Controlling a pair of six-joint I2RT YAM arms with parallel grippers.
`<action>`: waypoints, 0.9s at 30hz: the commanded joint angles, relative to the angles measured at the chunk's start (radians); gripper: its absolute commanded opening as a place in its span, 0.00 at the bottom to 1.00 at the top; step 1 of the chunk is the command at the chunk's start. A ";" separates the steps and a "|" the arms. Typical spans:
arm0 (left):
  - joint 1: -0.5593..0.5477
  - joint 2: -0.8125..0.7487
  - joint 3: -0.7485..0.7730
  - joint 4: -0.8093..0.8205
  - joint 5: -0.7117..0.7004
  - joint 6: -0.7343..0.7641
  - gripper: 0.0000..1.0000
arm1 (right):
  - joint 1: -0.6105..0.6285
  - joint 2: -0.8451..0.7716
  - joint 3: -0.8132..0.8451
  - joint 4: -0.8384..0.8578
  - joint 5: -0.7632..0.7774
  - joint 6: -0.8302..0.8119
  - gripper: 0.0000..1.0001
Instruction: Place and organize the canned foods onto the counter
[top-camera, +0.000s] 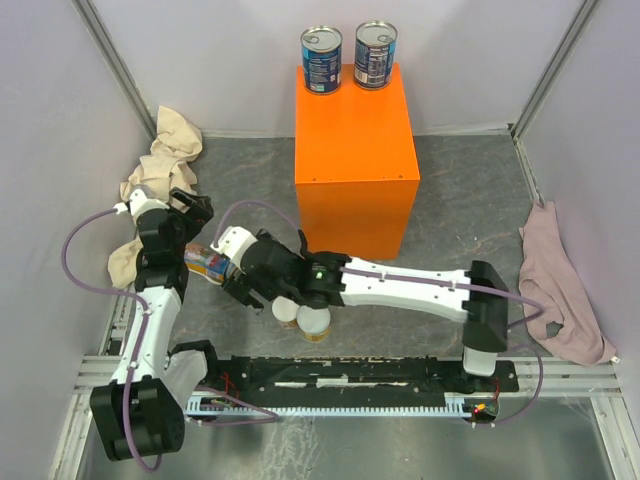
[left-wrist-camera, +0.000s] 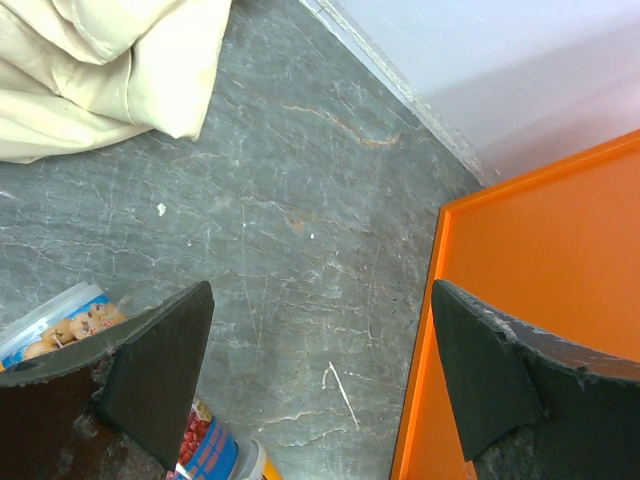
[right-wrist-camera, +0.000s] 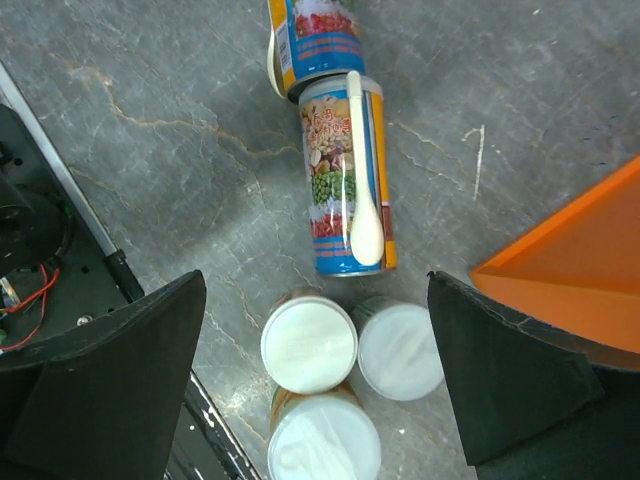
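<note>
The orange counter (top-camera: 355, 150) stands at the back centre, with two blue-labelled tins (top-camera: 321, 60) (top-camera: 375, 55) upright on its far edge. My right gripper (right-wrist-camera: 315, 287) is open above a cluster of three upright white-lidded cans (right-wrist-camera: 308, 343) (right-wrist-camera: 400, 350) (right-wrist-camera: 323, 438) and holds nothing. Two colourful cans lie on their sides just beyond: one with a white spoon on it (right-wrist-camera: 335, 180) and one further off (right-wrist-camera: 315, 40). My left gripper (left-wrist-camera: 320, 297) is open and empty over bare floor, with the counter's side (left-wrist-camera: 540, 260) to its right and lying cans (left-wrist-camera: 60, 322) at its lower left.
A beige cloth (top-camera: 165, 160) is heaped at the back left by the wall. A pink cloth (top-camera: 555, 280) lies along the right wall. The black rail (top-camera: 350, 380) with the arm bases runs along the near edge. My right arm (top-camera: 410, 285) stretches across in front of the counter.
</note>
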 joint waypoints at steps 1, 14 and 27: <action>0.016 -0.017 0.002 0.005 -0.026 -0.031 0.96 | -0.069 0.062 0.102 -0.015 -0.113 0.037 0.99; 0.033 -0.010 -0.015 0.029 0.007 -0.057 0.96 | -0.174 0.190 0.092 -0.016 -0.261 0.003 0.99; 0.039 -0.007 -0.021 0.042 0.024 -0.065 0.96 | -0.192 0.282 0.047 0.043 -0.344 -0.007 0.99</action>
